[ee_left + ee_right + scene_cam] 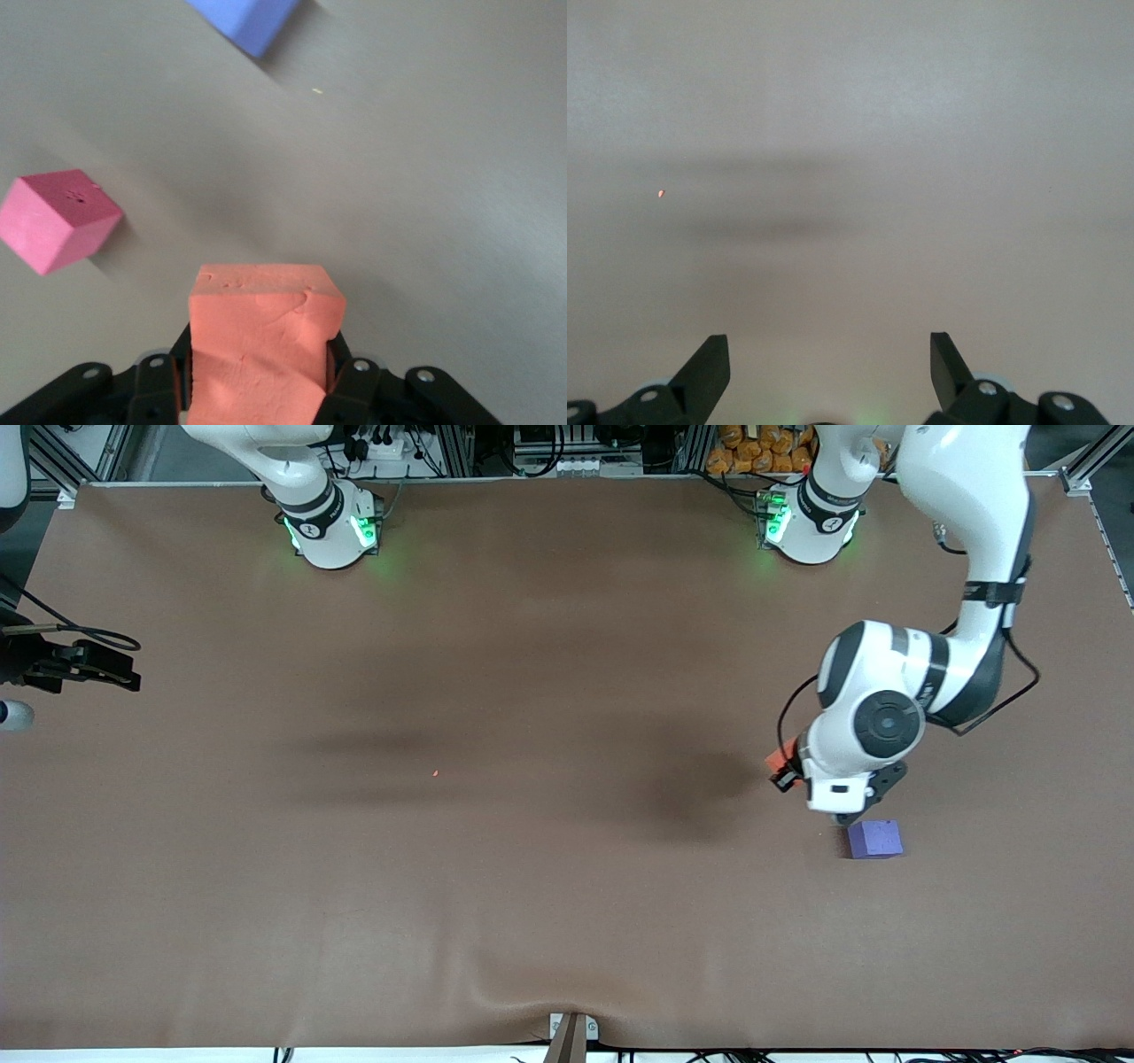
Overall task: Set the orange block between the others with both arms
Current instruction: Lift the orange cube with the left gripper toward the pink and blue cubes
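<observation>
My left gripper (pixel 783 772) is shut on the orange block (pixel 264 341), which it holds above the table at the left arm's end. In the front view only an orange corner (pixel 776 759) shows beside the wrist. The purple block (pixel 875 838) rests on the table just nearer to the front camera than that wrist. The left wrist view shows the purple block (pixel 244 19) and the pinkish-red block (pixel 58 220) apart on the table, with bare table between them ahead of the held block. The arm hides the pinkish-red block in the front view. My right gripper (pixel 830 341) is open and holds nothing, over the right arm's end of the table (pixel 97 669).
A tiny orange crumb (pixel 435 773) lies on the brown table cover (pixel 496 886) near the middle. A bracket (pixel 571 1032) sits at the table's front edge. Cables and boxes line the edge by the arm bases.
</observation>
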Motion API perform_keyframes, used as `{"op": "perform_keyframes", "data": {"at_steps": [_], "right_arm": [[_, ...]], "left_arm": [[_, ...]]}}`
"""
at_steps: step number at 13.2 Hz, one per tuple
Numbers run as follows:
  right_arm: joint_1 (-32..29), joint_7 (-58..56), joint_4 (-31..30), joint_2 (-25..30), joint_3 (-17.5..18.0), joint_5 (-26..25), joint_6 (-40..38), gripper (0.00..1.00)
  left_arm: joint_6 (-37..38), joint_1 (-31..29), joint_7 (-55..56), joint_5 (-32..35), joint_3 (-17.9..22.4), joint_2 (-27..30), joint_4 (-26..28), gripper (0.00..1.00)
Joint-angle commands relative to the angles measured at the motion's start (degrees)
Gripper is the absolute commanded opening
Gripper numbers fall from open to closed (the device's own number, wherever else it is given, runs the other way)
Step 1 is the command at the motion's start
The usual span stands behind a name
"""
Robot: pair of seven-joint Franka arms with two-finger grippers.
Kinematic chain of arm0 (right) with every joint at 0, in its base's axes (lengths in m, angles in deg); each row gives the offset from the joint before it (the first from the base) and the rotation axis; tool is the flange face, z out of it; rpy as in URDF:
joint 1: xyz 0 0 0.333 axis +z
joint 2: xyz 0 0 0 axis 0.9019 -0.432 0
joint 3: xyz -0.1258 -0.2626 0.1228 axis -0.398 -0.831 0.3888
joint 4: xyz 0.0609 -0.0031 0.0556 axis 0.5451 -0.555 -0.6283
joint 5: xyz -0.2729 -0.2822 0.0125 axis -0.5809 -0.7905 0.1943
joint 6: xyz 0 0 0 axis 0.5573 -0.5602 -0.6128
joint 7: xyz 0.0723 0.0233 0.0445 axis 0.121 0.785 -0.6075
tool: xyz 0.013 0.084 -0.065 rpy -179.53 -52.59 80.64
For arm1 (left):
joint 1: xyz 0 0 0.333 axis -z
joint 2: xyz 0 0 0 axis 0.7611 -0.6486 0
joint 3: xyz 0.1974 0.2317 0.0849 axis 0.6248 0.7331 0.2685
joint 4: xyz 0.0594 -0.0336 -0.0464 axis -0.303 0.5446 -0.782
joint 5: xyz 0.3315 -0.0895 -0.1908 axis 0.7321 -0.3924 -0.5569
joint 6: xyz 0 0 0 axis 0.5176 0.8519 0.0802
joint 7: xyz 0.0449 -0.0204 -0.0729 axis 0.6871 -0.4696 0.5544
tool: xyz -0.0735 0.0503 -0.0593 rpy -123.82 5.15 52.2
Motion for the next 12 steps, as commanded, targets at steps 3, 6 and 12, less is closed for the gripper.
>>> {"op": "perform_keyframes", "data": {"at_steps": [3,6,12], "right_arm": [[0.2,-0.2,0.2,0.8,0.1,-1.3,0.0,1.00],[0.3,-0.2,0.3,0.9,0.3,-1.3,0.0,1.00],[0.2,-0.2,1.1,1.0,0.2,-1.3,0.0,1.00]], "left_arm": [[-3.9,-4.7,1.4,-0.1,-0.9,6.3,9.0,0.00],[-4.8,-6.8,9.6,-0.1,-0.9,7.0,10.3,0.00],[-15.9,-10.7,21.9,-0.1,-0.6,5.2,14.0,0.00]]}}
